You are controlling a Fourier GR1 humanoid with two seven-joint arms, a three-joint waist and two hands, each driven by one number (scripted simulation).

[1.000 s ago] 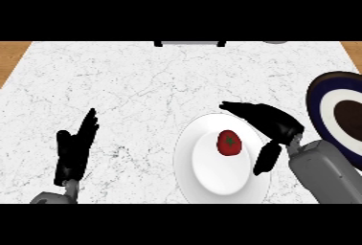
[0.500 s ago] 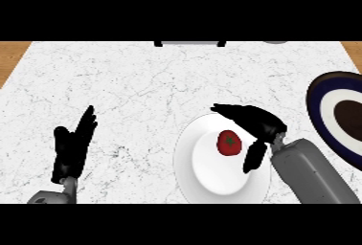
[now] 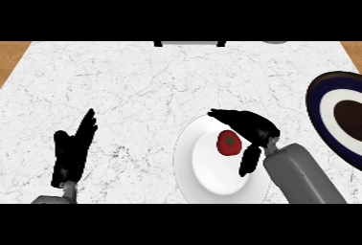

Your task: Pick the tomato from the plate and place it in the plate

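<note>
A red tomato [image 3: 228,142] with a green stem lies on the white plate [image 3: 205,170] at the lower middle right. My right hand [image 3: 251,127] hovers over that plate, fingers arched past the tomato's far side and thumb hanging down at its right, with the fruit in the gap between them. The fingers are not closed on it. A dark blue plate [image 3: 332,112] with a white ring and brown centre sits at the right edge, partly cut off. My left hand [image 3: 73,150] rests open at the lower left, fingers up.
White marble counter [image 3: 141,86] spreads across the view. A wooden strip [image 3: 10,55] borders it at the left. Dark objects [image 3: 191,43] show at the far edge.
My right hand has moved left across the white plate, so its fingers and thumb now flank the tomato. The tomato and left hand have not moved.
</note>
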